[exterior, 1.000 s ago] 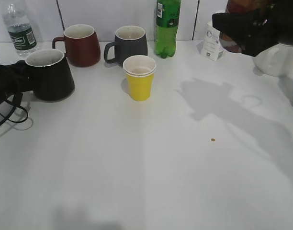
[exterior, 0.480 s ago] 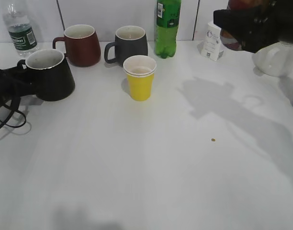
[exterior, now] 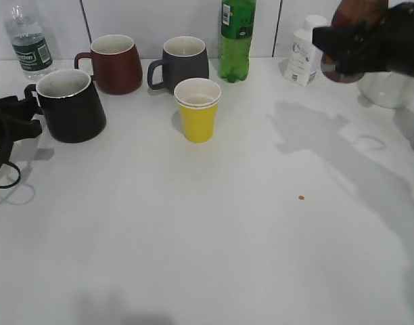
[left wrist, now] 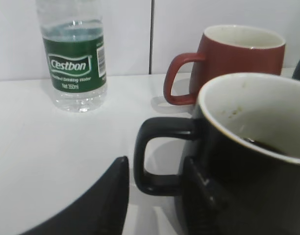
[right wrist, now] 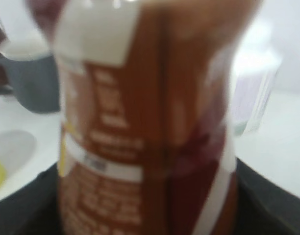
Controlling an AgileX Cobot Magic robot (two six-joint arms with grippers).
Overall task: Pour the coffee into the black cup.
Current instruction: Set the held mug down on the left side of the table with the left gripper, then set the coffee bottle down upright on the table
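Over on the left of the white table (exterior: 214, 230), the black cup (exterior: 70, 105) stands upright with its handle turned toward the left gripper (exterior: 17, 116). That gripper sits just beside the handle with its jaws apart, one finger (left wrist: 98, 205) on either side of the loop and holding nothing. From the left wrist view, a little dark liquid shows at the bottom of the cup's white inside. Behind it stand a maroon mug (exterior: 115, 63), a grey mug (exterior: 182, 62), a water bottle (exterior: 28, 39) and a green bottle (exterior: 236, 37); a yellow paper cup (exterior: 197, 109) sits in front of the grey mug. Far right, the right gripper (exterior: 359, 47) is clamped around the coffee bottle (right wrist: 145, 122), lifted above the table, well apart from the black cup.
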